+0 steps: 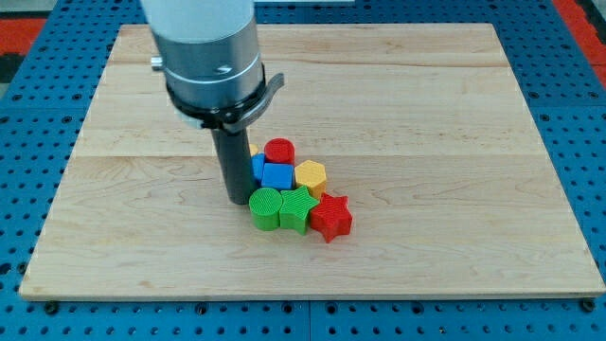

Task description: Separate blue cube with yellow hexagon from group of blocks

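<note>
Wooden board (pixel 454 114) carrying one tight block cluster. Blue cube (pixel 276 176) mid-cluster, touching yellow hexagon (pixel 311 175) on view's right; red cylinder (pixel 279 151) above, green cylinder (pixel 266 208), green star (pixel 297 209), red star (pixel 330 217) below. No jaws fitted; my tip (pixel 237 200) just left of cluster.

Pale wood board (pixel 426 114), matt dark rod (pixel 232 161)

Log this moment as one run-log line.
my tip: left of cluster | blue cube touching yellow hexagon | both unseparated
</note>
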